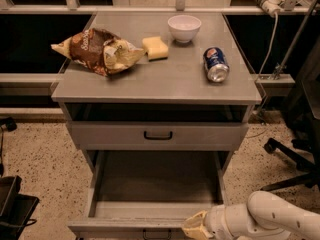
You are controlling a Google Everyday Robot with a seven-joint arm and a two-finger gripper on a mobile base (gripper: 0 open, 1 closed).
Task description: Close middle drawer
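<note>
The middle drawer (155, 184) is pulled far out of the grey cabinet and shows a plain grey inside with nothing in it. Its front panel (120, 228) runs along the bottom edge of the camera view, and the top of its black handle (156, 233) just shows. My gripper (196, 226) has a yellowish tip on a white arm (270, 221). It comes in from the lower right and lies against the right part of the drawer's front edge.
The top drawer (158, 135) above is shut. On the cabinet top (165, 81) lie a chip bag (97, 51), a yellow sponge (155, 47), a white bowl (184, 28) and a soda can (215, 64). A chair base (292, 156) stands at the right and a black object (12, 206) at the left.
</note>
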